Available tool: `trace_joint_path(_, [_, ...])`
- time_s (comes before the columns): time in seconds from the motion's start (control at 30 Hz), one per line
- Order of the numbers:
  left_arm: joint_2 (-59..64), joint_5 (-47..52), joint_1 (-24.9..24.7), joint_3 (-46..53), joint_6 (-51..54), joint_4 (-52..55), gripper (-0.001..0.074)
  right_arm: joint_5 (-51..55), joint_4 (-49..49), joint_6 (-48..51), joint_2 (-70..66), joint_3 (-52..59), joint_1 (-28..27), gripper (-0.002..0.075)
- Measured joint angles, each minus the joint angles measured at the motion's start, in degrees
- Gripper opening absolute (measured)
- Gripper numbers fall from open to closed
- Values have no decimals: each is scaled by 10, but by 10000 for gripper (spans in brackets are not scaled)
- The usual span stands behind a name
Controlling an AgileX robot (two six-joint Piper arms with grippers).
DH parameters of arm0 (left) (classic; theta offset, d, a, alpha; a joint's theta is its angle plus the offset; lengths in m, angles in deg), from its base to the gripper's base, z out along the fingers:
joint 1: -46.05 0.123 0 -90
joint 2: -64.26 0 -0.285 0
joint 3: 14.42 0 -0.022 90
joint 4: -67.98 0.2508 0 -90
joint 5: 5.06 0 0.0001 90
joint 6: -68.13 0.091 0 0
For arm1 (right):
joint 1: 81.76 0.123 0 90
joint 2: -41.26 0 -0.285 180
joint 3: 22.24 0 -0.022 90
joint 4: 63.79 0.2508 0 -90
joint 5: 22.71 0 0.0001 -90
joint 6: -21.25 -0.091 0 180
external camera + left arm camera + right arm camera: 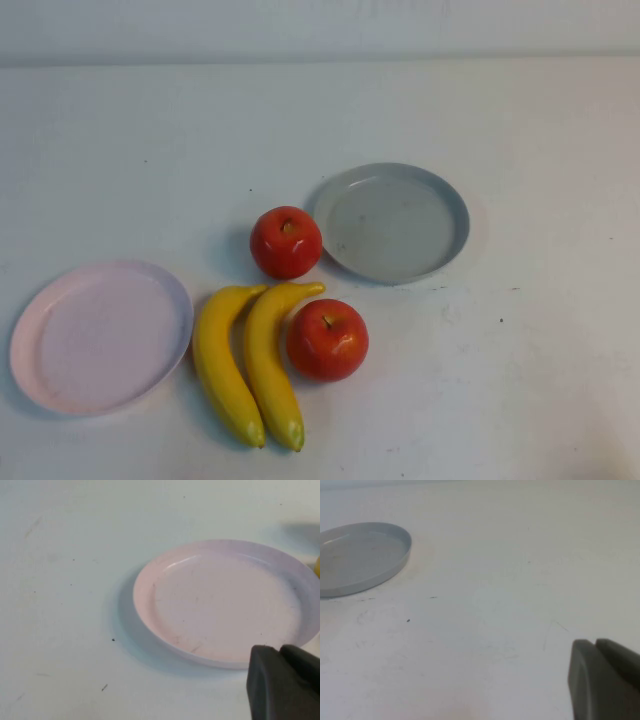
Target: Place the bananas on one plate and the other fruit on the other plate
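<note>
Two yellow bananas (pixel 222 365) (pixel 272 362) lie side by side near the table's front, between the pale pink plate (pixel 60 395) on the left and a red apple (pixel 327 340). A second red apple (pixel 286 242) rests further back, touching the grey plate (pixel 440 250). Both plates hold nothing. Neither arm shows in the high view. My left gripper (pixel 280 650) is shut and empty, hovering by the near rim of the pink plate (pixel 150 575). My right gripper (pixel 595 642) is shut and empty over bare table, well apart from the grey plate (pixel 395 565).
The white table (pixel 540 380) runs back to a pale wall (pixel 320 25). A yellow sliver of banana (pixel 317 566) peeks in at the edge of the left wrist view.
</note>
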Motion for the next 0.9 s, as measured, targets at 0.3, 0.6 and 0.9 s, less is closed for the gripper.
trace_joint_path(0.3, [0,-1,0,0,0,-6,4,0,0,0,0,0,0,-17])
trace_joint_path(0.6, [0,-1,0,0,-5,-14,4,0,0,0,0,0,0,-17])
trace_joint_path(0.9, [0,-1,0,0,-7,-36,4,0,0,0,0,0,0,-17])
